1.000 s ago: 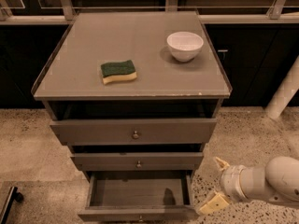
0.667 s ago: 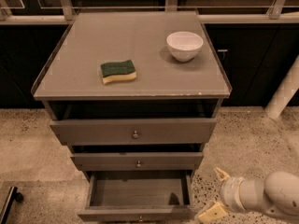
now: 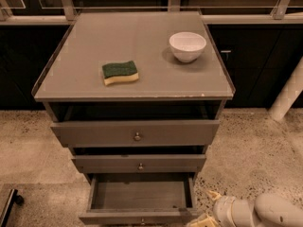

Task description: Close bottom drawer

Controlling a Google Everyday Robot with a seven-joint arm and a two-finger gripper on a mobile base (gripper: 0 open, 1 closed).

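Claw (image 3: pixel 208 207) lower, beside grey wooden bottom drawer (image 3: pixel 139 196)

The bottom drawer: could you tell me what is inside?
The bottom drawer shows a bare floor; its rear is hidden under the middle drawer. The open hand sits by its right front corner.

At the lower right of the frame, the gripper (image 3: pixel 209 208) has two pale yellow fingers (image 3: pixel 214 195), spread apart, on a ribbed white wrist; the arm (image 3: pixel 277 212) is smooth, rounded, cream-white.

No legible text, not even on the claw (image 3: pixel 208 208), lower right
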